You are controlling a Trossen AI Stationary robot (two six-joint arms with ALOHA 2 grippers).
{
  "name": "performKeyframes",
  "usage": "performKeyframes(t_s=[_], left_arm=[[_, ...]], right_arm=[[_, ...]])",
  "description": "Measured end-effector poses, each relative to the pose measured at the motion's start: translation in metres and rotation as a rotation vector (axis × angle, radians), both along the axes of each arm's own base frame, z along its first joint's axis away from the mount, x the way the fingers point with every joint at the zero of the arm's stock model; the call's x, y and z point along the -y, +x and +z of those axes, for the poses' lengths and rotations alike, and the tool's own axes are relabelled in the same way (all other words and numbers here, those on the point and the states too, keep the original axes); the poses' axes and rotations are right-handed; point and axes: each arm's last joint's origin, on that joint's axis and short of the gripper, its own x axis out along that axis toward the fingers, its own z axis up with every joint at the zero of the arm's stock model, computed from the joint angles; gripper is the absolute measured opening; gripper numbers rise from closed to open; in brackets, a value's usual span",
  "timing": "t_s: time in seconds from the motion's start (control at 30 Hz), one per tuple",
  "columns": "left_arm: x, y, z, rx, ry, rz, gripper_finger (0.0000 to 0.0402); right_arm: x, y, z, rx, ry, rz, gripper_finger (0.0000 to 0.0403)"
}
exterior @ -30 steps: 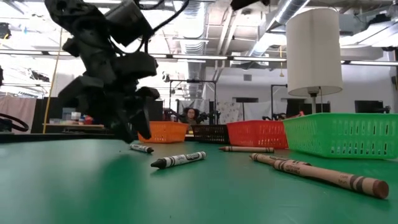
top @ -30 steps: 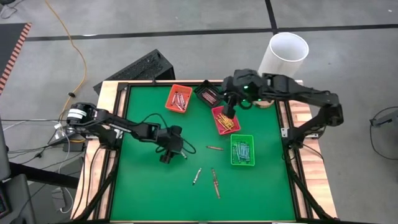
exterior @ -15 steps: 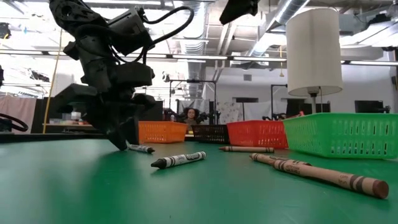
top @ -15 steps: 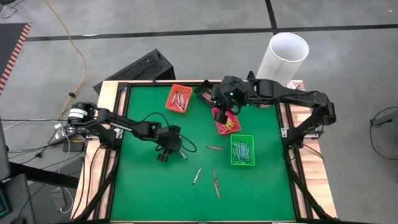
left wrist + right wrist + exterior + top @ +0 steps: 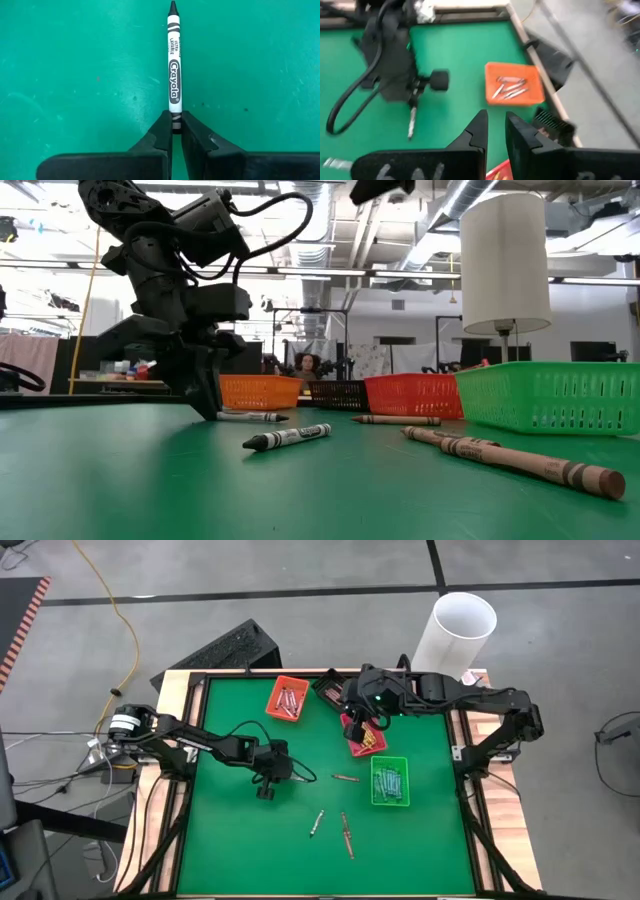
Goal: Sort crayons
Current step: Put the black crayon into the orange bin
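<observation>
My left gripper (image 5: 174, 131) is low over the green mat (image 5: 240, 840), left of the middle, and is shut on a white-wrapped black crayon (image 5: 174, 75) that lies on the mat; the same crayon (image 5: 250, 417) shows in the low view. My right gripper (image 5: 496, 131) hangs high over the red tray (image 5: 366, 740), with a narrow gap between its fingers and nothing in it. Four more crayons lie loose on the mat: a brown one (image 5: 346, 778), a dark one (image 5: 316, 823) and two other brown ones (image 5: 346, 835). My left gripper pinches the crayon's blunt end (image 5: 175, 120) between its two fingertips. The fingers slant down from the table's left side and lie in line with the crayon. The crayon rests flat on the mat, its black tip (image 5: 173, 7) pointing away from the gripper.
Four trays stand toward the mat's far side: orange (image 5: 287, 698), dark brown (image 5: 330, 688), red, and green (image 5: 389, 781), each with crayons inside. A white cylinder (image 5: 456, 630) stands beyond the far right corner. The mat's near half is mostly bare.
My left gripper has shut on the black crayon's blunt end while staying in place; the crayon has turned a little on the mat. My right gripper has drifted a little lower over the red tray.
</observation>
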Motion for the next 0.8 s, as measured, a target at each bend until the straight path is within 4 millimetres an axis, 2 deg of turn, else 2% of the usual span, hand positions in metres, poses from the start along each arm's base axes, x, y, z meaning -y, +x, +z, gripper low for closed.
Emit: performKeyframes(t_s=[0.13, 0.23, 0.5, 0.63, 0.8], left_arm=[[0.000, 0.005, 0.003, 0.063, -0.020, 0.087, 0.0005], [0.003, 0.010, 0.008, 0.136, -0.026, 0.124, 0.0003], [0.022, 0.017, 0.050, 0.468, -0.004, 0.139, 0.0002], [0.032, 0.016, 0.076, 0.646, -0.022, 0.145, 0.0002], [0.046, 0.012, 0.102, 0.851, -0.067, 0.189, 0.0002]], right_arm=[[-0.014, -0.010, 0.014, 0.068, -0.079, -0.037, 0.0061], [-0.026, -0.026, 0.025, 0.114, -0.094, -0.034, 0.0061], [-0.064, -0.089, 0.050, 0.231, -0.057, -0.067, 0.0061], [-0.086, -0.107, 0.041, 0.271, -0.087, -0.082, 0.0061], [-0.107, -0.112, 0.009, 0.294, -0.155, -0.143, 0.0061]])
